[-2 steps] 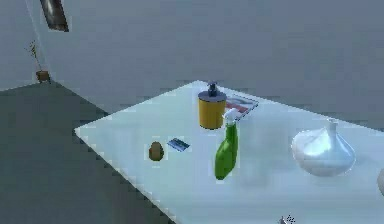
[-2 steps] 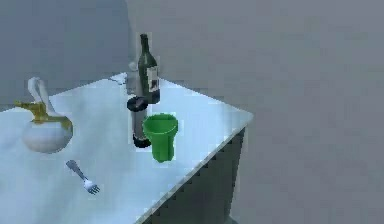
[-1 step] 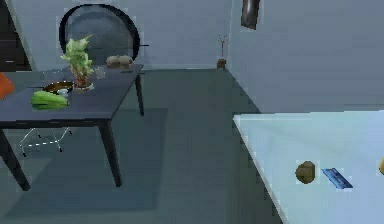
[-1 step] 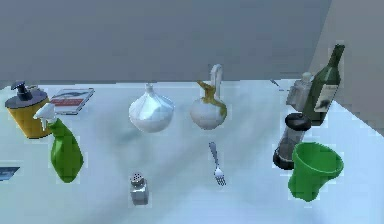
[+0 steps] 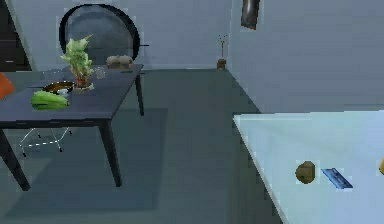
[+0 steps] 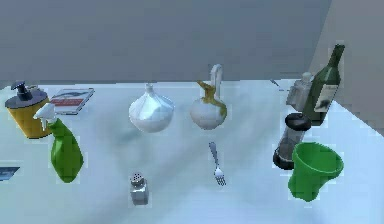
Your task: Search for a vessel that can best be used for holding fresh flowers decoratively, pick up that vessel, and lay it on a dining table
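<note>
On the white tabletop (image 6: 180,190) in the arm side view stand two white vessels. One is a bulbous white vase (image 6: 152,110) with a narrow neck. To its right is a round white jug-like vase (image 6: 209,108) with a gold-trimmed neck and handle. In the forward view a dark dining table (image 5: 85,112) stands at the left, carrying a leafy potted plant (image 5: 78,62), a green vegetable (image 5: 48,99) and a brown loaf (image 5: 119,62). The white table's corner (image 5: 290,140) shows at the forward view's lower right.
Around the vases are a yellow pot (image 6: 24,110), a green spray bottle (image 6: 64,150), a shaker (image 6: 139,188), a fork (image 6: 217,163), a dark grinder (image 6: 291,140), a green cup (image 6: 315,170) and a wine bottle (image 6: 326,85). Open floor (image 5: 190,130) lies between the tables.
</note>
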Robot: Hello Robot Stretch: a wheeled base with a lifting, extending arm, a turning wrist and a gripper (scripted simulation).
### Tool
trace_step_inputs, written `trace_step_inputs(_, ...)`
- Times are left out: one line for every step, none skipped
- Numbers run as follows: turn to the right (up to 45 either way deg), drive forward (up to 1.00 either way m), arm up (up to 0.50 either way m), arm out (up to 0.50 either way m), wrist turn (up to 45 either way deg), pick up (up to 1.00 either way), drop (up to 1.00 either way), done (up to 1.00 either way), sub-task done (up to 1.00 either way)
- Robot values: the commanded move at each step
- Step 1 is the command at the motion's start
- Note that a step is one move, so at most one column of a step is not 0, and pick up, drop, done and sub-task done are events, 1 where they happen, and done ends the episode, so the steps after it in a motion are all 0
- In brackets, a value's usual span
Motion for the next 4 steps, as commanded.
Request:
trace_step_inputs(0.0,0.00,0.38,0.00,0.0,0.00,0.00,0.00,0.00)
trace_step_inputs(0.0,0.00,0.00,0.32,0.0,0.00,0.00,0.00,0.00)
trace_step_inputs(0.0,0.00,0.00,0.00,45.0,0.00,0.00,0.00,0.00)
trace_step_inputs(0.0,0.00,0.00,0.00,45.0,0.00,0.00,0.00,0.00)
